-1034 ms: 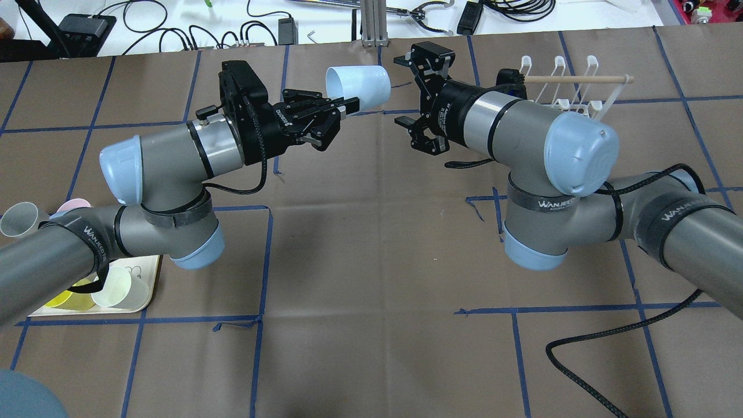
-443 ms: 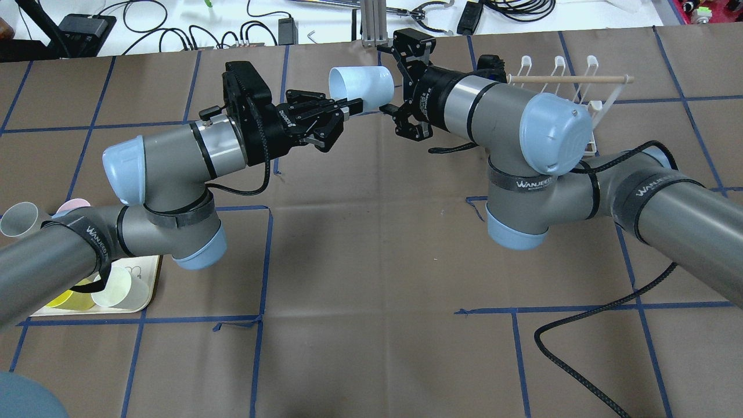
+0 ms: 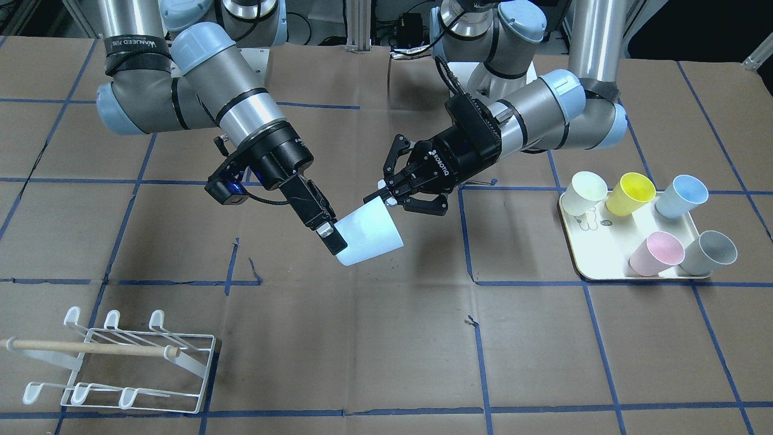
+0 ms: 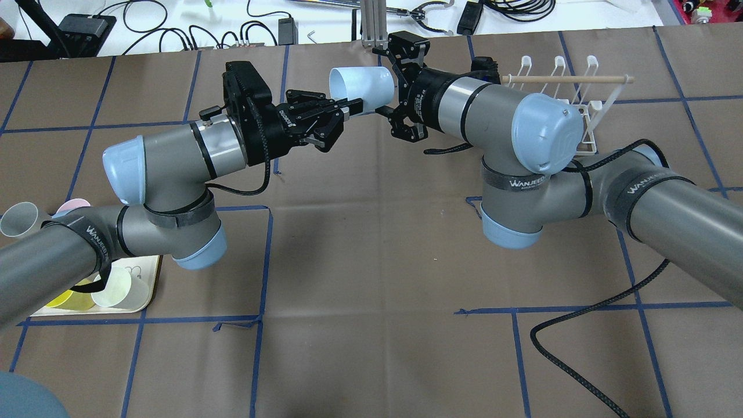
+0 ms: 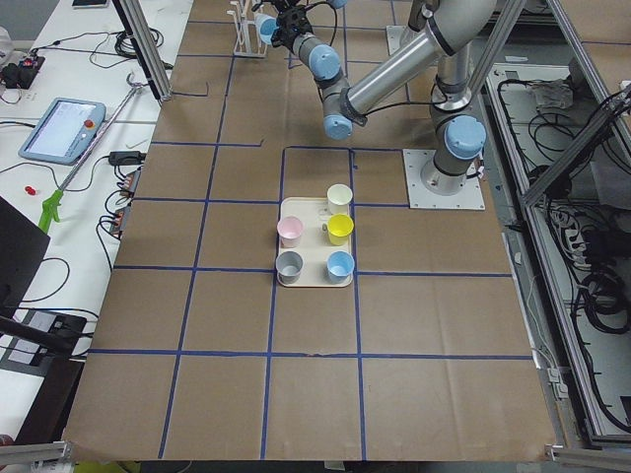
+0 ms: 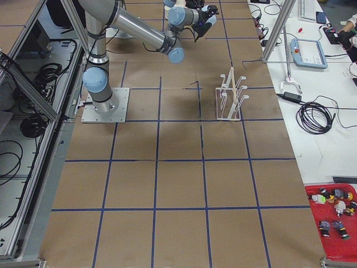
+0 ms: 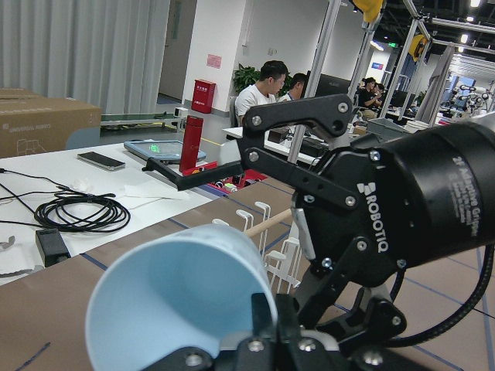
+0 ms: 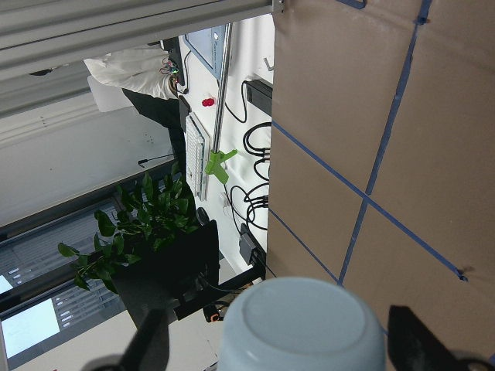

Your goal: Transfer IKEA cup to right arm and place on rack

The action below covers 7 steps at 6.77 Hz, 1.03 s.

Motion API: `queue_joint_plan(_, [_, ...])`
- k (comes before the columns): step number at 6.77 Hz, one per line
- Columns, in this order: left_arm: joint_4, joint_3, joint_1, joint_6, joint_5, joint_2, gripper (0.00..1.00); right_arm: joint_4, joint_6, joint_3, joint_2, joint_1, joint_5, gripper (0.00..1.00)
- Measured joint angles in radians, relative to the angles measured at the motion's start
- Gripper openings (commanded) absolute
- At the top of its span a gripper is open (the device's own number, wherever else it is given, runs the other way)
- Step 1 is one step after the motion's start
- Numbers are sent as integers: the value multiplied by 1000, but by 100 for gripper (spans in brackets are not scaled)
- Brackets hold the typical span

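A pale blue IKEA cup (image 4: 363,87) hangs on its side in the air. My left gripper (image 4: 350,107) is shut on its rim; the cup also shows in the front-facing view (image 3: 369,237) and in the lower left of the left wrist view (image 7: 178,294). My right gripper (image 4: 393,86) is open, with one finger on each side of the cup's base. In the right wrist view the base (image 8: 302,328) sits between the two spread fingers (image 8: 151,344), which stand apart from it. The white wire rack (image 4: 580,78) with its wooden dowel stands behind the right arm and also shows in the front-facing view (image 3: 121,362).
A cream tray (image 3: 604,266) holds several coloured cups on the left arm's side and is partly hidden under that arm in the overhead view (image 4: 145,290). A black cable (image 4: 580,371) loops on the table near the right arm. Blue tape lines cross the brown table.
My right arm has swung left toward the cup, and its open gripper now flanks the cup's base. My left gripper and the cup have barely moved.
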<state>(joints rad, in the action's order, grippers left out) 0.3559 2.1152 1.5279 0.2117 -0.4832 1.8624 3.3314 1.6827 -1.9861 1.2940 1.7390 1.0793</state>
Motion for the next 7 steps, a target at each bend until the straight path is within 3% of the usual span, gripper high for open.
queue_joint_plan(5, [0, 0, 0, 0, 0, -1, 0, -1, 2, 9, -9, 17, -1, 98])
queue_joint_plan(7, [0, 0, -1, 0, -1, -3, 0, -1, 4, 9, -18, 23, -2, 74])
